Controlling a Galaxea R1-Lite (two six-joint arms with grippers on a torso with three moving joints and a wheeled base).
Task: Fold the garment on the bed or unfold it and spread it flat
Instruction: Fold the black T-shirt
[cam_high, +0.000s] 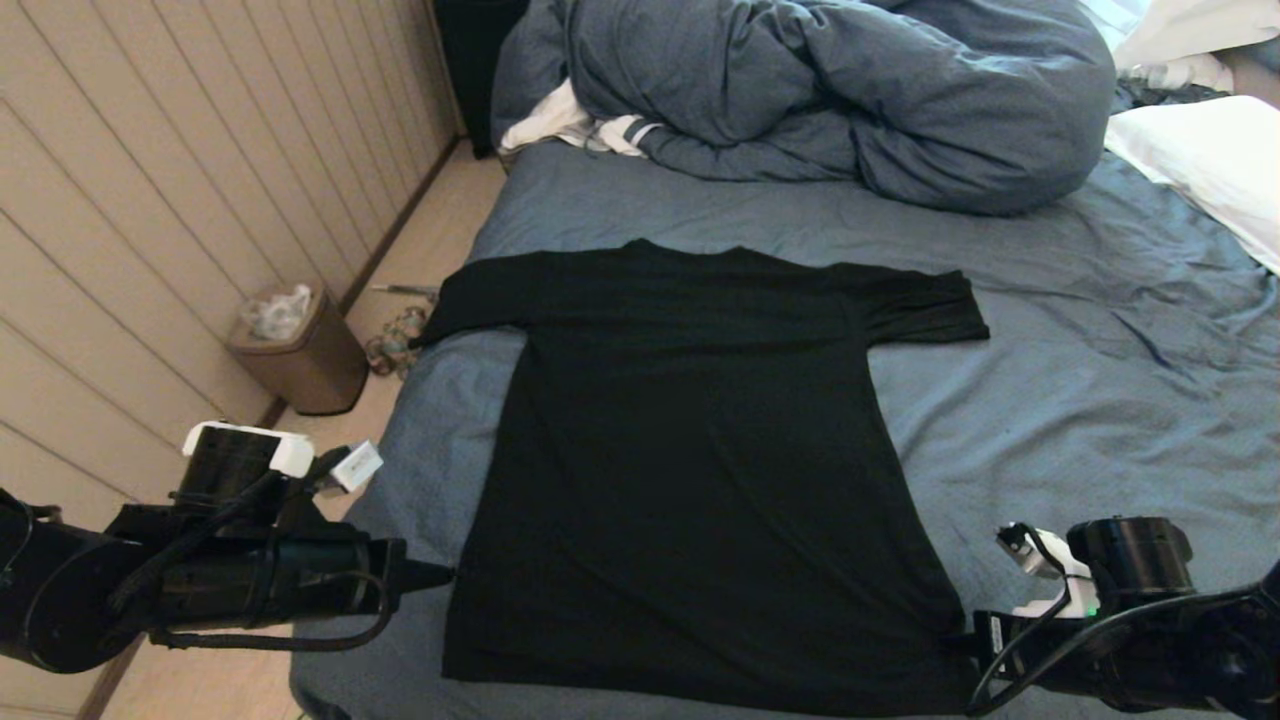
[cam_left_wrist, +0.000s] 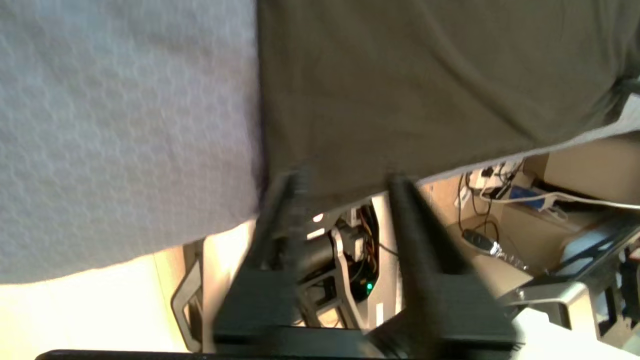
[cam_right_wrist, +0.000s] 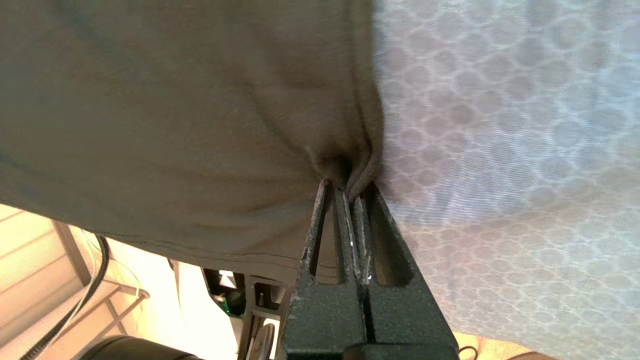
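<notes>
The garment (cam_high: 690, 450), a plain black T-shirt, lies spread flat on the bed (cam_high: 1100, 400), collar far, hem near, both sleeves out. My left gripper (cam_high: 445, 575) is at the near left side edge of the shirt. In the left wrist view it (cam_left_wrist: 347, 182) stands open, its fingertips (cam_left_wrist: 400, 185) just at the fabric (cam_left_wrist: 425, 85) with nothing between them. My right gripper (cam_high: 965, 640) is at the near right hem corner. In the right wrist view it (cam_right_wrist: 350, 192) is shut on a pinched fold of the shirt (cam_right_wrist: 175, 115) beside the sheet (cam_right_wrist: 500, 150).
A bunched blue-grey duvet (cam_high: 830, 90) fills the far side of the bed, with a white-and-striped cloth (cam_high: 570, 125) under it and a white pillow (cam_high: 1210, 160) at far right. Off the bed's left edge are floor, a brown bin (cam_high: 300, 350) and a panelled wall.
</notes>
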